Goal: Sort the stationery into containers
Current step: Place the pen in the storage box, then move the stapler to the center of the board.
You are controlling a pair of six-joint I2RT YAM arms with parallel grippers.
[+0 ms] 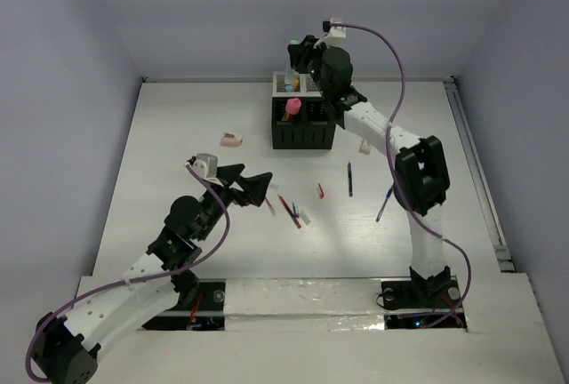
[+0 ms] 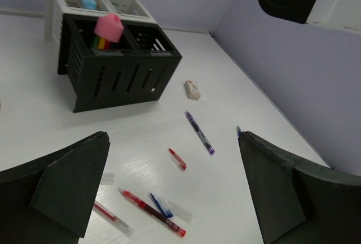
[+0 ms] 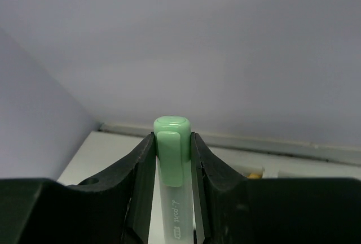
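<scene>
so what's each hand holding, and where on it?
Right hand: green-capped pen, pinched at the cap and upper barrel. Left hand: open, nothing held.

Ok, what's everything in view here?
Organizer boxes: two, black box and white box, joined, far centre.
Pink marker: one, upright in the black box.
Light blue marker: one, in the white box.
Dark blue pens: two, right of centre.
Red pens: two, near centre.
Red cap: one, mid-table.
Small blocks: two, pinkish left of boxes, whitish right.
Green-capped pen: one, held above the white box.
Left gripper: open, over the red pens.
Right gripper: shut on the green-capped pen.
</scene>
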